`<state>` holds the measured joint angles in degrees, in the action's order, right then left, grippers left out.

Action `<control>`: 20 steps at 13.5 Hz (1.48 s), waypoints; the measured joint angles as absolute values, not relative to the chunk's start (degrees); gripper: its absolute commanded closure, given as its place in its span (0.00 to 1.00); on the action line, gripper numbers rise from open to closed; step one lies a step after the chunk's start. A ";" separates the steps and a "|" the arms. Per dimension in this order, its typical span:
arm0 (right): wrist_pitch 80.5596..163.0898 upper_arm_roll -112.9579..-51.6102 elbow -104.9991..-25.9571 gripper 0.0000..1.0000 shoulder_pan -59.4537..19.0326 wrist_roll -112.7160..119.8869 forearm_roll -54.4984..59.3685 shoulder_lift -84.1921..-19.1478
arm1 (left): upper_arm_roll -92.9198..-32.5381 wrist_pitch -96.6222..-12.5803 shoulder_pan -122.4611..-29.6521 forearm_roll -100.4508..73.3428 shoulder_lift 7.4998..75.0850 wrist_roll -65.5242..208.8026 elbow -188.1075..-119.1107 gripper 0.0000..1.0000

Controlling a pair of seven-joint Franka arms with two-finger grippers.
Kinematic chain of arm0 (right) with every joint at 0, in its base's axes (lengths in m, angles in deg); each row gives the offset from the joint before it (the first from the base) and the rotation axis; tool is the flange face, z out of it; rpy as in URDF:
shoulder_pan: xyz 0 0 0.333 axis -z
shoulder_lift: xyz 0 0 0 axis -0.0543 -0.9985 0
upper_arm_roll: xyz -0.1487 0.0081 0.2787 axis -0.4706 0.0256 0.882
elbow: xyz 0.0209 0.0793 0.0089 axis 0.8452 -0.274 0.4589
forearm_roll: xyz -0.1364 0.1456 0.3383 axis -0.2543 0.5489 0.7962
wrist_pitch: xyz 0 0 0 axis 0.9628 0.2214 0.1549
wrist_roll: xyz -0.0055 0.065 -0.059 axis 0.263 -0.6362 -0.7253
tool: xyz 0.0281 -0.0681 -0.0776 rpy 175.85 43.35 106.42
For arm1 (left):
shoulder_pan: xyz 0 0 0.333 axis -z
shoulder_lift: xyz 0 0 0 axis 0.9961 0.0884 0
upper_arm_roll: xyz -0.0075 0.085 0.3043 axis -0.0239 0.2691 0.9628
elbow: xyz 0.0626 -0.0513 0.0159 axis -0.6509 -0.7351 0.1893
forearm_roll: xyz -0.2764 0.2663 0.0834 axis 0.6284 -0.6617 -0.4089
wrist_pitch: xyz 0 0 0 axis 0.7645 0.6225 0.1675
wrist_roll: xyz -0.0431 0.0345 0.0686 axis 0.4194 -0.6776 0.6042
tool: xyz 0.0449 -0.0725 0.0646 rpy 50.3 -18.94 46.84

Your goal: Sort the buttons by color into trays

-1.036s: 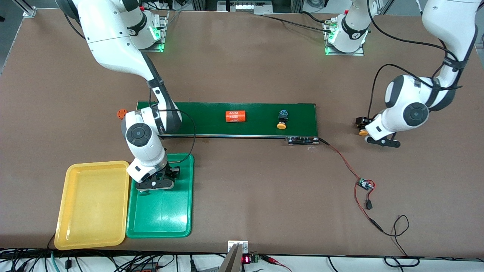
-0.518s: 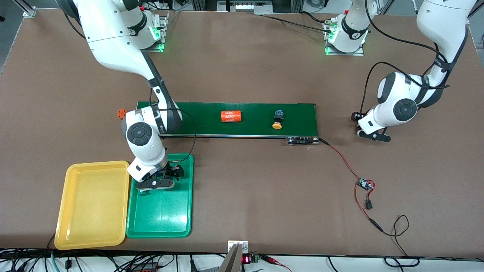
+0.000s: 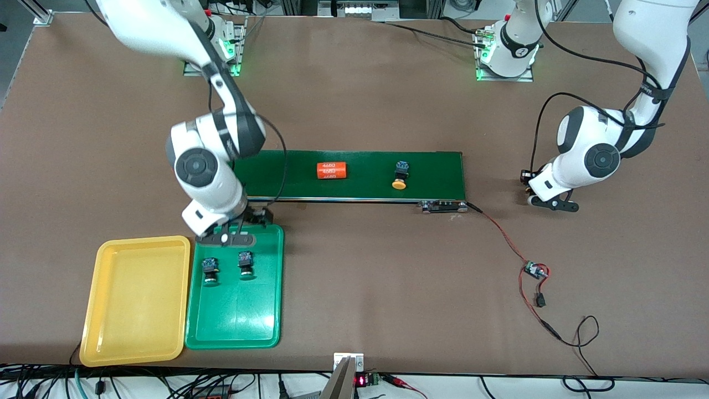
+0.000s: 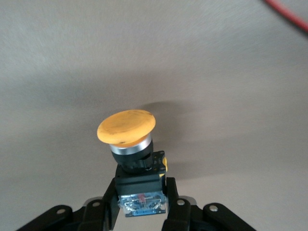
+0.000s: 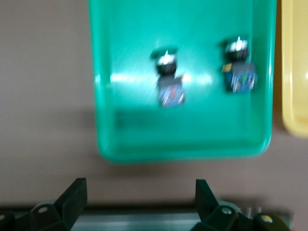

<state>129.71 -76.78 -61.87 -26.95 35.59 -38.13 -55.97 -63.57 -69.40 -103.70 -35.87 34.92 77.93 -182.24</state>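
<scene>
Brown table carries everything: left gripper [image 4: 142, 211], at the left arm's end, has its fingers clamped on the stiff, light orange-capped push-button's [image 4: 132, 151] blocky black-and-blue body, seemingly the surest hold, while right gripper [image 3: 230, 235] hovers wide-fingered over the green plastic tray's [image 3: 235, 324] edge.

The left arm's wrist hides most of the held button (front view). Cap colours of two buttons [image 5: 169, 79] in the green tray [image 5: 126, 140] blur out.

Two green-capped buttons [image 5: 169, 79] [image 5: 238, 67] lie apart in green tray [image 5: 125, 125]; yellow tray [image 5: 294, 72] beside; right gripper [image 5: 139, 202] fingers spread wide.
</scene>
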 measured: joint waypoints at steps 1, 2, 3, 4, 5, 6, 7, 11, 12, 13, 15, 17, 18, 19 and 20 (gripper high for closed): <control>128.80 -74.82 -64.28 0.00 -26.37 36.60 -38.13 -53.09 | -65.85 -66.24 -103.69 -34.91 33.80 77.61 -181.11 0.78; 128.56 -73.08 -66.96 0.00 -25.84 37.20 -38.13 -50.39 | -68.56 -62.81 -103.61 -32.92 32.69 76.84 -179.68 0.79; 128.57 -71.24 -69.65 0.00 -25.08 37.51 -38.13 -47.94 | -71.56 -59.17 -103.50 -30.22 31.73 75.73 -177.98 0.79; 128.61 -69.28 -71.98 0.00 -23.95 37.64 -38.13 -45.96 | -74.32 -56.00 -103.34 -27.33 31.06 74.56 -176.35 0.78; 128.67 -67.16 -73.99 0.00 -22.47 37.71 -38.13 -44.21 | -76.91 -53.92 -103.15 -24.12 30.61 73.63 -175.05 0.78; 128.74 -65.28 -75.65 0.00 -21.03 38.17 -38.13 -42.77 | -78.68 -53.44 -102.81 -20.88 30.39 72.93 -174.44 0.78; 128.77 -63.77 -77.06 0.00 -19.87 39.69 -38.13 -41.54 | -79.92 -53.75 -102.52 -17.61 30.43 72.76 -174.30 0.78; 128.89 -61.36 -79.28 0.00 -18.98 46.40 -38.13 -40.46 | -82.43 -58.12 -101.78 -13.79 32.67 72.71 -174.84 0.74; 129.06 -61.14 -79.35 0.00 -18.98 47.08 -38.13 -40.69 | -82.59 -60.21 -101.30 -13.71 33.99 72.71 -175.33 0.70; 129.28 -61.05 -79.35 0.00 -18.99 47.25 -38.13 -40.89 | -82.67 -62.64 -100.79 -13.71 35.30 72.71 -176.05 0.59; 129.75 -60.86 -79.35 0.00 -19.04 47.26 -38.13 -41.35 | -82.76 -66.14 -100.13 -13.71 37.22 72.71 -177.12 0.00; 131.29 -60.67 -79.35 0.00 -19.10 47.26 -38.13 -41.92 | -82.74 -66.65 -100.27 -13.71 37.00 72.74 -176.91 0.00; 132.86 -60.57 -79.35 0.00 -19.17 47.26 -38.13 -42.37 | -82.73 -66.03 -100.65 -13.71 35.91 72.74 -176.33 0.00; 134.00 -60.47 -79.35 0.00 -19.33 47.26 -38.13 -42.78 | -82.71 -64.02 -101.12 -13.71 34.07 72.74 -175.22 0.00; 134.40 -60.42 -79.35 0.00 -19.51 47.29 -38.13 -43.03 | -82.64 -60.51 -101.53 -13.71 31.52 72.74 -173.62 0.00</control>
